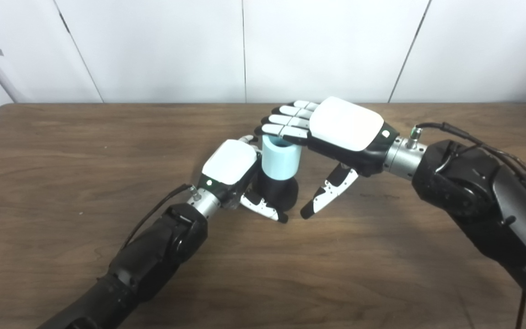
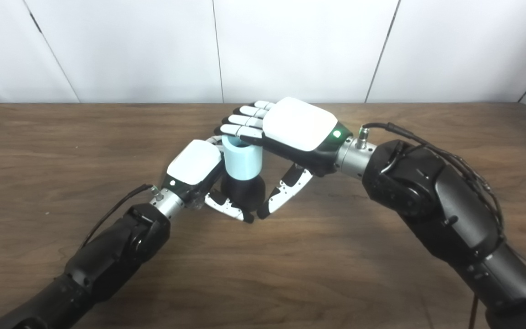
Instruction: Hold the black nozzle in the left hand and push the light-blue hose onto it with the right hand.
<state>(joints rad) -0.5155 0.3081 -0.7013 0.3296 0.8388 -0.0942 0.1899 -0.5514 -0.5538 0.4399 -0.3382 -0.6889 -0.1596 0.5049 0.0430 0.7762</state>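
Near the middle of the wooden table (image 1: 107, 256), the left hand (image 1: 231, 167) is wrapped around the black nozzle (image 1: 279, 192), which stands upright with the light-blue hose (image 1: 281, 162) sitting on its top. The right hand (image 1: 336, 130) lies flat over the hose's open end, fingers (image 1: 286, 121) resting on the rim, thumb hanging free and grasping nothing. To seat the hose well, the push should probably go straight down along the nozzle's axis while the left hand braces firmly, so nothing tips.

From where I stand, no lettering, label, brand or number can be read anywhere on anything, not even on the table (image 1: 107, 256).
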